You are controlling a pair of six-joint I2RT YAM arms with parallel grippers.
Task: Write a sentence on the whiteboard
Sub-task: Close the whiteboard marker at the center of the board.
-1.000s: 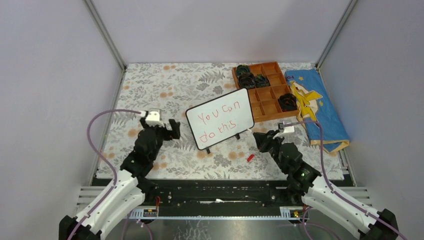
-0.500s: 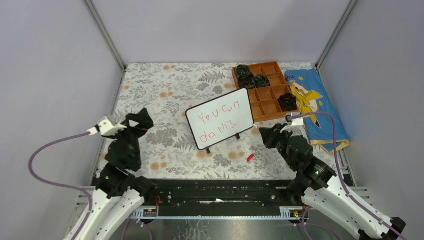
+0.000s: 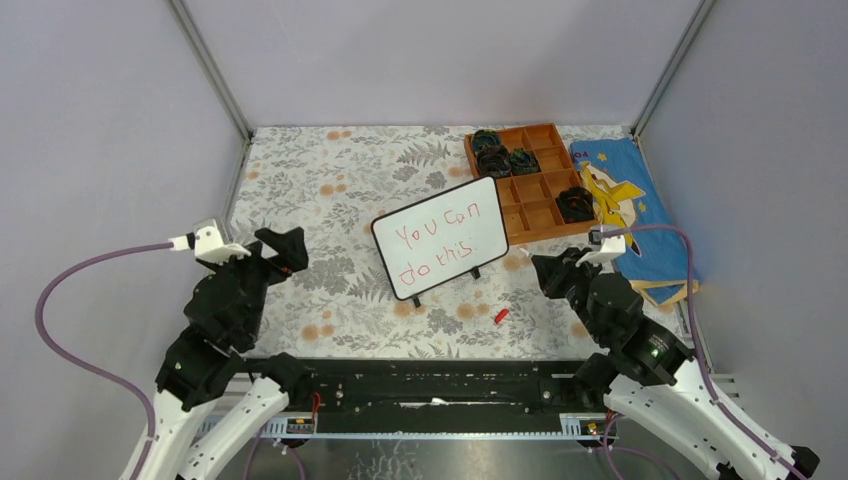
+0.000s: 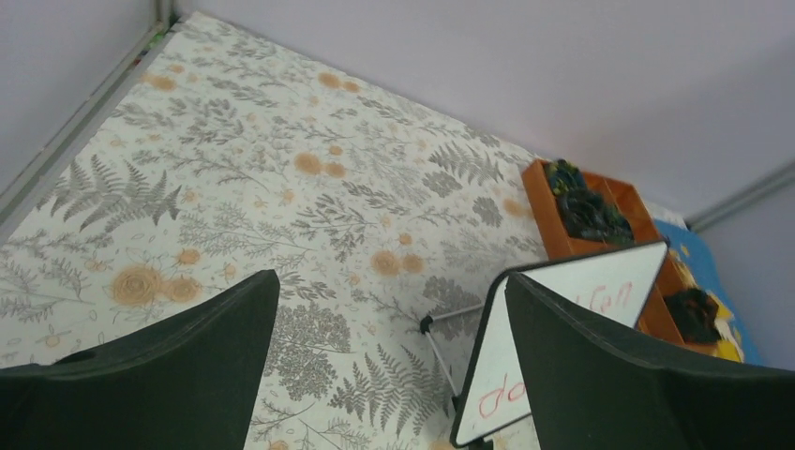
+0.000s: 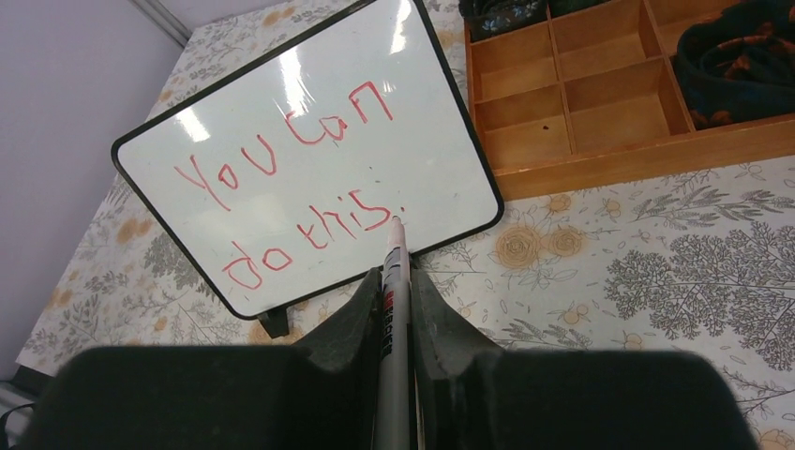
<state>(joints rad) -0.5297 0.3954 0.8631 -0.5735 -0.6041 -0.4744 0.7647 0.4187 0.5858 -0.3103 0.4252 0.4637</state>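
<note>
Left hand (image 3: 288, 250) pulled back; one whiteboard (image 3: 486, 234), one sentence (image 3: 437, 243), one marker (image 5: 395, 281).

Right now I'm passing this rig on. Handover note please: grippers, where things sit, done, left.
Left gripper: open, empty, above the table left of the whiteboard.
Right gripper: shut on the marker, tip aimed at the board's lower edge, seemingly off it.
Whiteboard: stands on its feet mid-table.
Done: the sentence "You can do this", two red lines.
Left: probably only setting the marker down; a small red piece, maybe its cap, lies in front of the board.
</note>
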